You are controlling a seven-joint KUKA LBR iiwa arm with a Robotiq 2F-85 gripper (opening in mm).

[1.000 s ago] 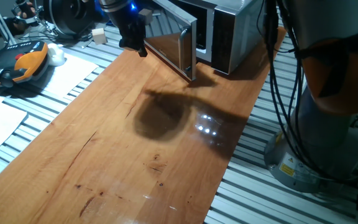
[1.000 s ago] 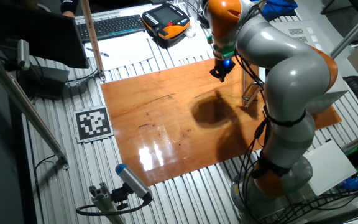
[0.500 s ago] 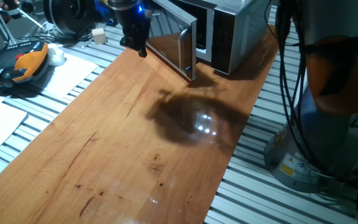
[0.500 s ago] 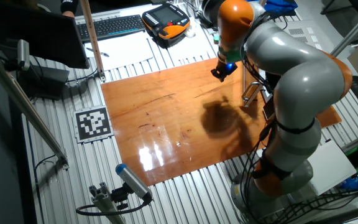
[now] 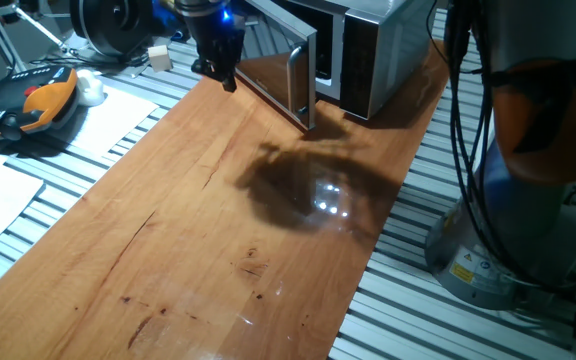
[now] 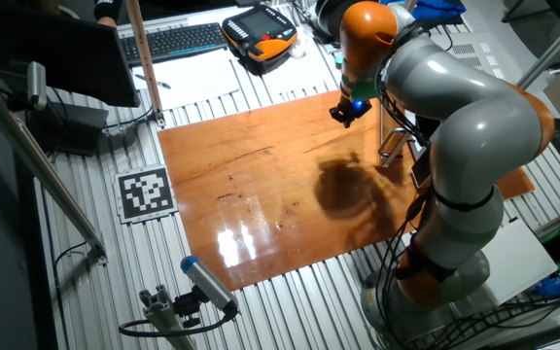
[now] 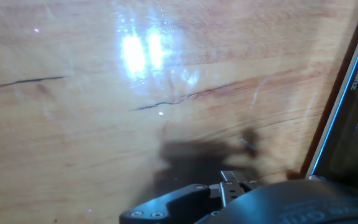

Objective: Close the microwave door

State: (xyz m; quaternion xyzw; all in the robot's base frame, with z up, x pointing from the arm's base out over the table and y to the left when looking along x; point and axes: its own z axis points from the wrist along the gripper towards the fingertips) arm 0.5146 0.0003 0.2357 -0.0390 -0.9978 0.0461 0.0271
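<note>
The silver-grey microwave (image 5: 373,50) stands at the far right end of the wooden table (image 5: 198,230). Its microwave door (image 5: 286,78) is swung open, a dark glossy panel angled out over the table. My gripper (image 5: 226,78), black with a blue light above it, hangs just left of the door's outer face, close to it; contact cannot be made out. Its fingers look pressed together with nothing held. In the hand view the door's silver frame edge (image 7: 344,93) runs down the right side. In the other fixed view the gripper (image 6: 343,115) shows, and the arm hides most of the microwave.
An orange and black teach pendant (image 5: 28,100) and white paper (image 5: 103,120) lie left of the board. A keyboard (image 6: 178,41) sits beyond it, a marker tag (image 6: 145,192) beside it. The arm's base and cables (image 5: 508,200) stand at the right.
Over the last second the gripper turned slightly in place, and the arm's shadow slid right across the table. The door's angle looks the same.
</note>
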